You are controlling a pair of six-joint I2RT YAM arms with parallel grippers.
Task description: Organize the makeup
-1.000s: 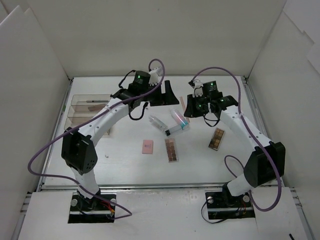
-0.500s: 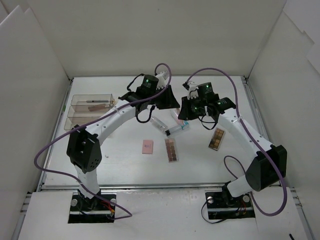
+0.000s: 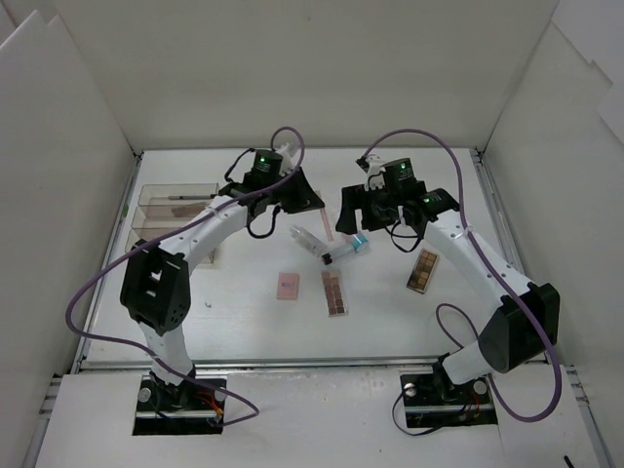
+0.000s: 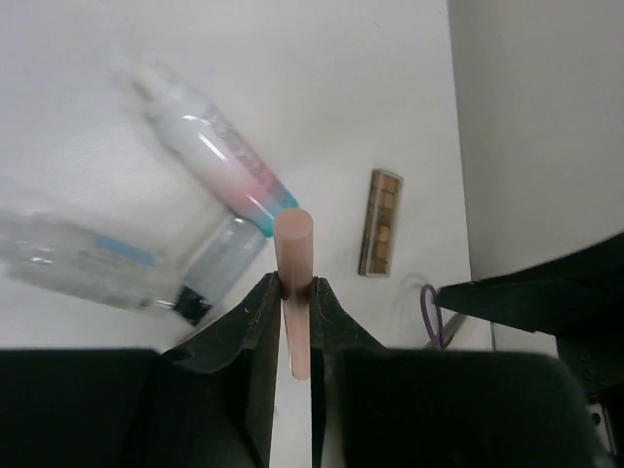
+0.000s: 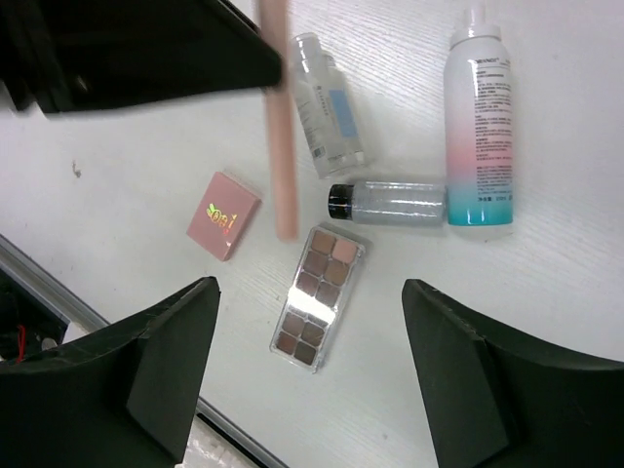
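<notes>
The stick has changed hands. A second ago the right gripper was shut near it and the left stood open. Now the left gripper (image 4: pixel 292 292) is clamped on the pink stick (image 4: pixel 293 244), and the right gripper (image 5: pixel 312 361) has spread its fingers wide and holds nothing. That reads as a handover to the arm nearer the clear box (image 3: pixel 175 195) at the far left, so stowing the stick looks like the next step. The stick sits pinched between the left fingertips, one end poking out past them, held over the table's middle above the tube (image 5: pixel 478 127) and bottles. It lies clear of both right fingers, beyond their tips.
</notes>
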